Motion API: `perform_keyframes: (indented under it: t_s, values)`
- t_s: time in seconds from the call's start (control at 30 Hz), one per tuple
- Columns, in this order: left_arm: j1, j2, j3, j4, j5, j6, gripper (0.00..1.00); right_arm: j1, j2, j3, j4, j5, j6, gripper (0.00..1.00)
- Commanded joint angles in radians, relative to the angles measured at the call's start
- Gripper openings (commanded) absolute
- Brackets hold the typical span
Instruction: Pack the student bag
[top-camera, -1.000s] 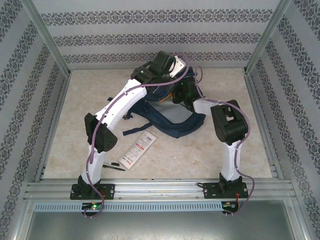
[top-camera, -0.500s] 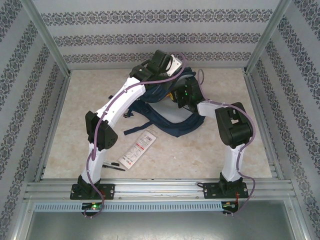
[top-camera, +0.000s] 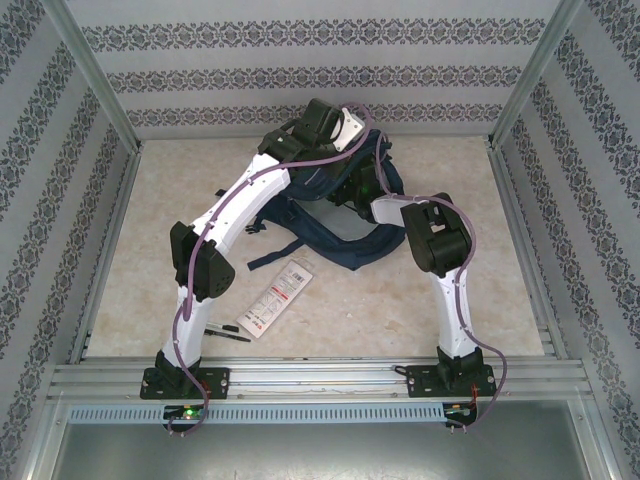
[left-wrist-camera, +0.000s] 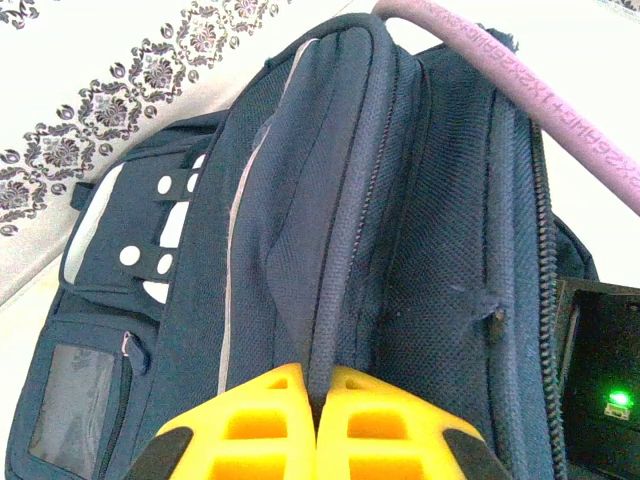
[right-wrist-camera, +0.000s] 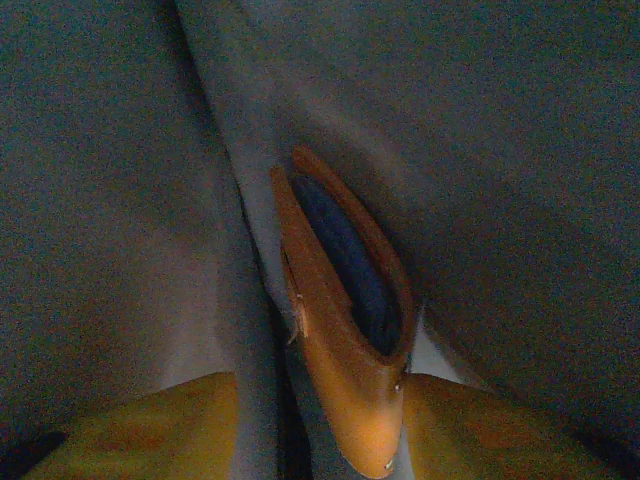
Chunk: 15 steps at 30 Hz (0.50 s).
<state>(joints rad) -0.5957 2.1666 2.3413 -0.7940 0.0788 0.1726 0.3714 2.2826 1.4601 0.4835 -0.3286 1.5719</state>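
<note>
The student bag (top-camera: 340, 245) lies at the back middle of the table, navy with white patches (left-wrist-camera: 150, 245). My left gripper (left-wrist-camera: 318, 385) is shut on the bag's padded rim and holds the mouth up; from above it sits at the bag's top (top-camera: 345, 128). My right gripper (top-camera: 358, 185) reaches down into the opening. Inside, its yellow fingers (right-wrist-camera: 480, 430) stand apart in the dim interior (right-wrist-camera: 100, 200). An orange-brown case with a dark blue inside (right-wrist-camera: 340, 330) lies between them, against the right finger. A dark gap and a fabric fold separate it from the left finger.
A white packet with red print (top-camera: 275, 298) and a thin black item (top-camera: 228, 330) lie on the table in front of the bag, near my left arm. Patterned walls and metal posts close in the table. A purple cable (left-wrist-camera: 540, 85) crosses above the bag.
My right arm has swung left and pushed its gripper deeper into the bag's mouth. The bag's top has stayed at about the same height. My left gripper keeps its hold.
</note>
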Motion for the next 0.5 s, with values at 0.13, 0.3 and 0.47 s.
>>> perform_keyframes:
  t_s: [0.13, 0.3, 0.47]
  values:
    - [0.011, -0.054, -0.001, 0.101, -0.011, 0.005, 0.0, -0.001, -0.127, -0.113, 0.02, -0.027, -0.024, 0.58]
    - [0.017, -0.053, -0.005, 0.105, -0.016, 0.01, 0.0, -0.009, -0.153, -0.154, 0.032, -0.095, -0.016, 0.59]
    - [0.023, -0.06, -0.025, 0.106, -0.016, 0.013, 0.0, 0.002, -0.192, -0.187, 0.044, -0.147, -0.02, 0.54]
